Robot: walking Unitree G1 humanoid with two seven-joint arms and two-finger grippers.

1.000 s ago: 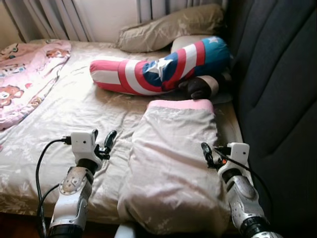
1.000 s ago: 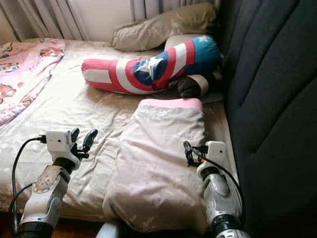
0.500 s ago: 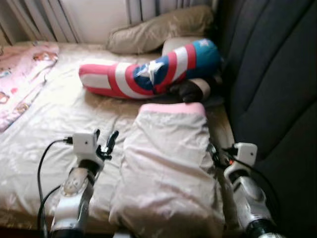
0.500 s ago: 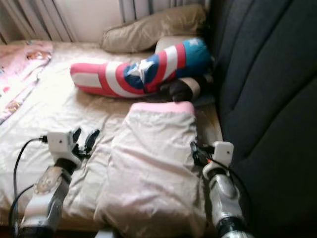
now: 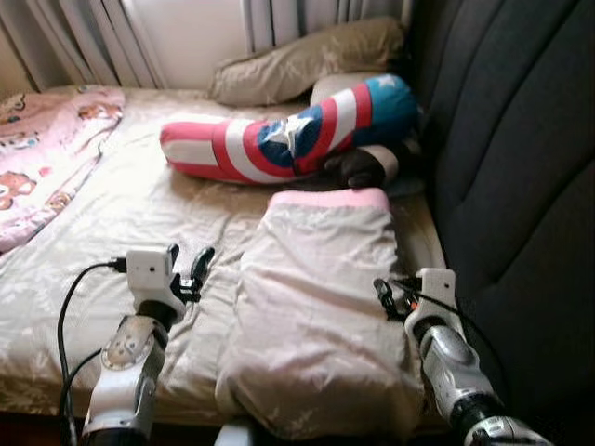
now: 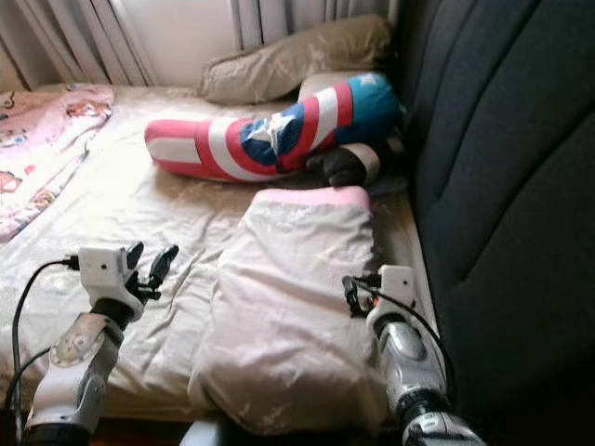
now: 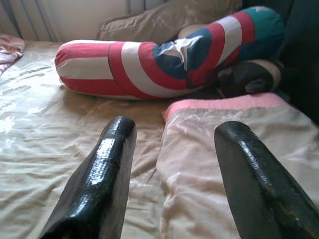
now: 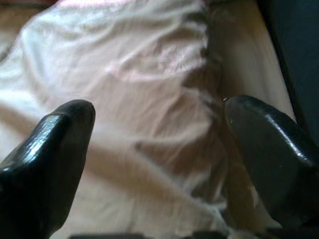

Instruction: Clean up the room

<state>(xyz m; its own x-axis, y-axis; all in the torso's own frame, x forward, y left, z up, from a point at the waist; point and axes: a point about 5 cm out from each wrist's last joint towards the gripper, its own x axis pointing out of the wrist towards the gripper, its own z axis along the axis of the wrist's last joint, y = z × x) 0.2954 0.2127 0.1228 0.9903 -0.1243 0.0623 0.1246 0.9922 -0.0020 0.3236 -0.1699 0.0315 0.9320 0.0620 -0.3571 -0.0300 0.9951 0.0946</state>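
Observation:
A folded beige quilt with a pink far edge (image 5: 316,307) lies on the bed sheet (image 5: 121,223) at the near right. My left gripper (image 5: 189,260) hovers open just left of the quilt, above the sheet; its fingers (image 7: 107,164) point toward a red, white and blue star bolster (image 7: 164,59). At the quilt's right edge, close to the dark headboard, my right gripper (image 5: 386,297) is open. Its fingertips (image 8: 60,129) straddle the quilt's wrinkled cloth (image 8: 144,99) with nothing held.
A dark padded headboard (image 5: 521,186) runs along the right side. A beige pillow (image 5: 307,60) and a dark plush toy (image 5: 367,167) lie at the far end. A pink printed blanket (image 5: 46,158) covers the far left. Curtains (image 5: 84,37) hang behind.
The whole picture has swayed sideways and back as the camera moved. Both grippers keep about the same places beside the quilt, still open.

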